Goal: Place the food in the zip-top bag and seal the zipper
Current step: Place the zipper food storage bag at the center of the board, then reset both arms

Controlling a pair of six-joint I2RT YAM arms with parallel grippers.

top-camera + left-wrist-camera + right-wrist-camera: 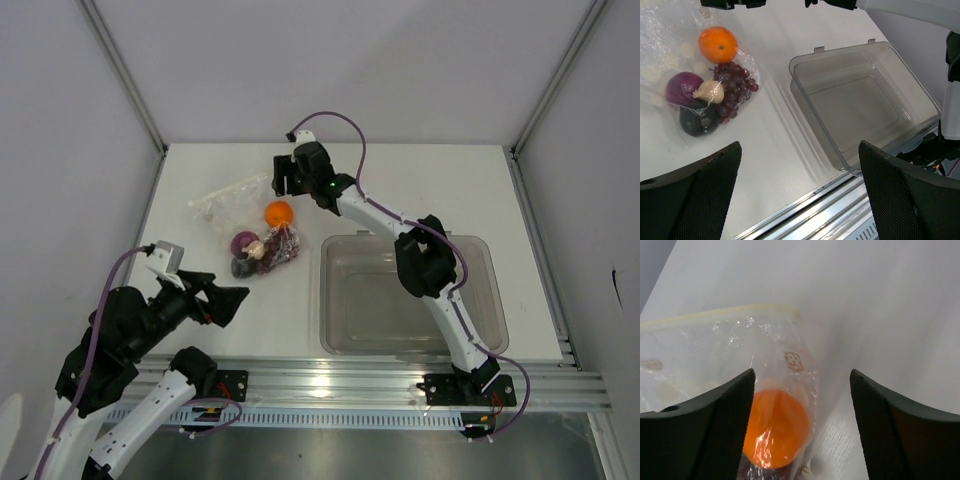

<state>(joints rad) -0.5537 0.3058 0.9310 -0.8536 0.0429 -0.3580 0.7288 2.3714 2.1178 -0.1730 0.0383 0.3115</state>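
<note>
Top external view: the bag (pixel 222 205) lies crumpled on the far left part of the table (pixel 420 190), left of the clear tub (pixel 400 238). The food (pixel 262 243) sits bunched at the bag's near end: the orange (pixel 278 212) farthest, the grapes (pixel 285 247), purple fruit (pixel 243 240), beige lump (pixel 257 250) and dark lump (pixel 242 267) touching one another just nearer.

Both wrist views show crinkled plastic over the pieces, so I judge the food to be inside the bag already, with sealing as the step in hand.

The right gripper (pixel 284 180) hangs over the bag's far side with its jaws spread wide and nothing between them. Its wrist camera looks down on the orange through the plastic, and the zipper (pixel 720 314) runs as a pale strip across the bag's far edge. Whether that strip is pressed closed anywhere, I cannot tell.

The left gripper (pixel 232 300) hovers near the bag's near side, clear of it, also spread and empty.

The next move probably calls for one gripper to pin the bag while the other drops onto one end of the zipper, pinches it and runs along its length. The plastic is soft and could slide or bunch up.
</note>
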